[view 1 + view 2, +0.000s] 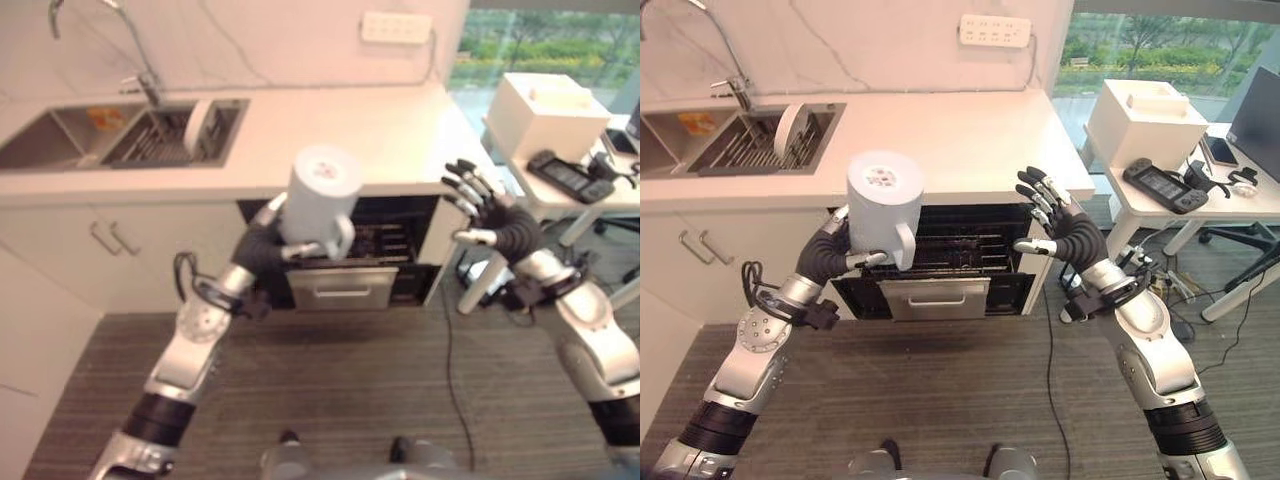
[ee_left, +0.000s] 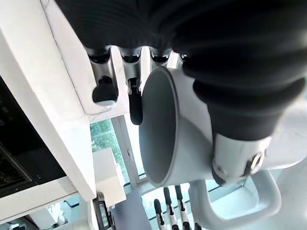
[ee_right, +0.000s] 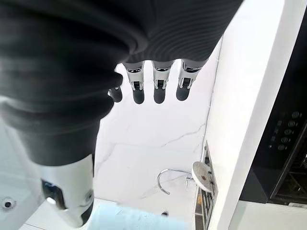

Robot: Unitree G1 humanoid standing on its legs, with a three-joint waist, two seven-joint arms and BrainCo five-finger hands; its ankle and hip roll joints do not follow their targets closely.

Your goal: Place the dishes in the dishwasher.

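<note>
One mug (image 1: 883, 205), one plate (image 1: 788, 125) in the sink rack, one open dishwasher (image 1: 940, 262), and two hands (image 1: 845, 250) (image 1: 1065, 230)

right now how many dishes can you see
2. A pale grey mug with a handle, upside down, is held by the left hand before the open dishwasher. A white round plate stands on edge in the sink rack. More may be hidden.

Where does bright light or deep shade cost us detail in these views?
Left eye view: the white stone countertop is washed out to near-blank white. Right eye view: the inside of the open black dishwasher sits in deep shade. Left wrist view: daylight behind the pale grey handled mug leaves the left hand a dark silhouette.
</note>
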